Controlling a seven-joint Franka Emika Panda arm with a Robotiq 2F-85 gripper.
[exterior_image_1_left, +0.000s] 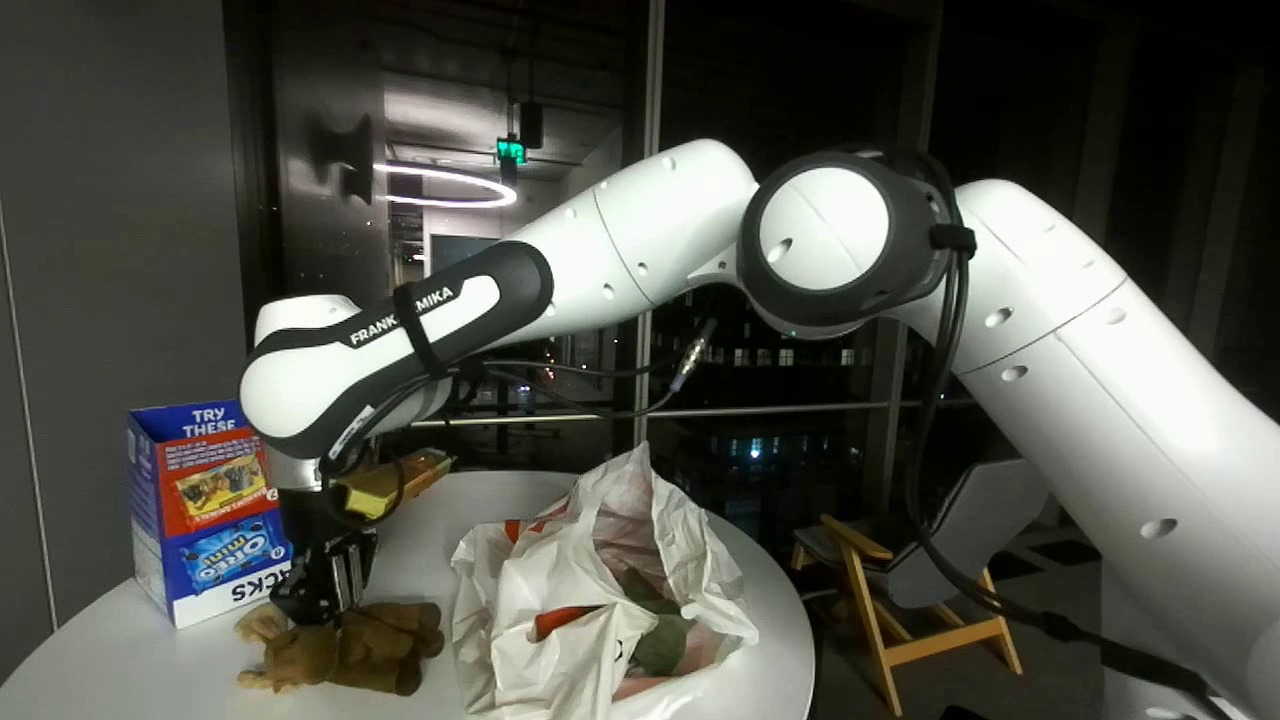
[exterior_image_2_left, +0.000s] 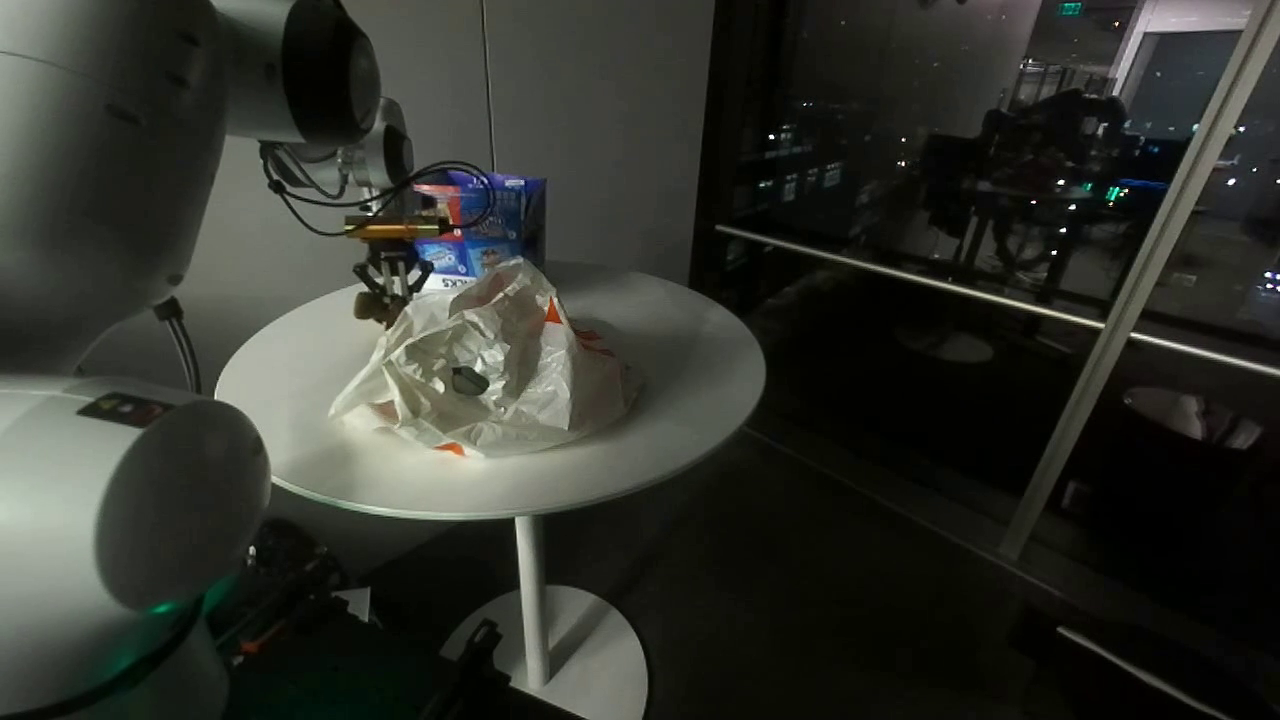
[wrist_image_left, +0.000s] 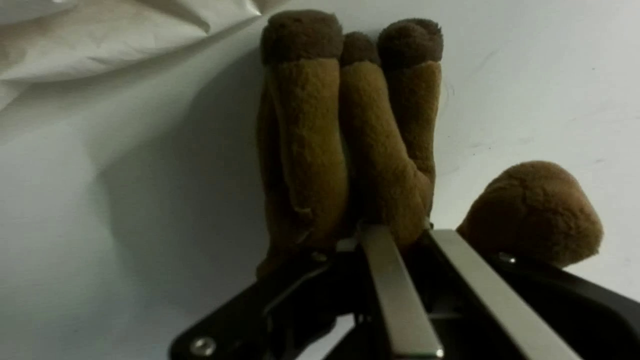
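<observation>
The wrist view is showing the pincer (wrist_image_left: 407, 234) squeezing a brown soft toy (wrist_image_left: 312, 145) near its middle; the tips are standing close together with brown fur between them. The toy is lying flat on the round white bench (wrist_image_left: 525, 110), with its long side running from head to feet. Here its dark feet (wrist_image_left: 302, 37) are pointing to the top, and the pincer is covering the other end. A round brown lump (wrist_image_left: 537, 212) is sticking out on the right; I cannot tell which part it is. In an exterior view the toy's head (exterior_image_1_left: 305, 655) is showing, with two pale bits (exterior_image_1_left: 262, 622) on it. The head is pointing left there, towards the bench's rim, and the feet are pointing right, at a white bag (exterior_image_1_left: 560, 565) that is sitting just beside them. A blue snack box (exterior_image_1_left: 210, 520) is standing near the head, close to the rim. In an exterior view the bench's thin leg (exterior_image_2_left: 533, 610) is standing on its round foot (exterior_image_2_left: 600, 640), and only a small brown bit of the toy is peeping out behind the bag.
</observation>
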